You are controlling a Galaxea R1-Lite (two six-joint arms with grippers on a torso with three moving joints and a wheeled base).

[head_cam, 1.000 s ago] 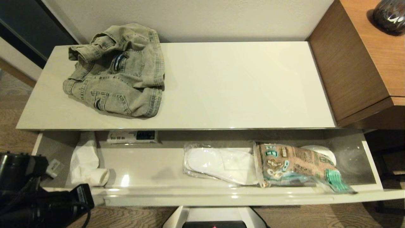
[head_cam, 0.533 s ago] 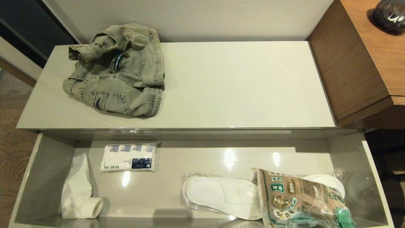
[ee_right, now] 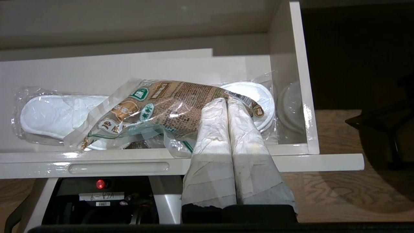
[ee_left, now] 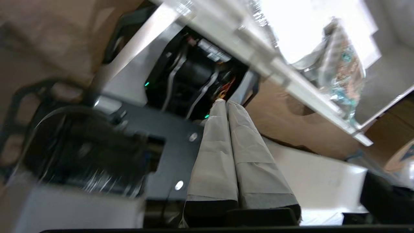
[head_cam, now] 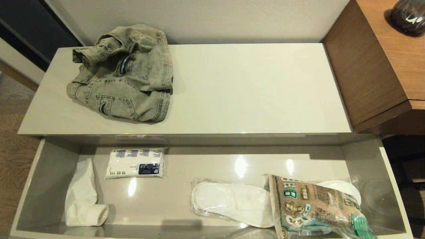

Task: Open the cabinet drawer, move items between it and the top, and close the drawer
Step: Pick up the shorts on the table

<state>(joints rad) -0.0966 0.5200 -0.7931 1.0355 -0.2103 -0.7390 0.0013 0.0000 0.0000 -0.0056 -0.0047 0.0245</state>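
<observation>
The cabinet drawer (head_cam: 46, 186) is standing pulled out below the top (head_cam: 252, 93). The denim shorts are lying crumpled at the top's left end. The slipper pack (head_cam: 232, 202) is resting on the drawer floor, partly under the snack bag (head_cam: 315, 209). The left tool (ee_left: 224, 103) and right tool (ee_right: 226, 101) are both pressing their fingers together, gripping nothing.

pale wall (head_cam: 232, 16), wood-grain desk (head_cam: 382, 59), wooden floor (head_cam: 16, 152)
</observation>
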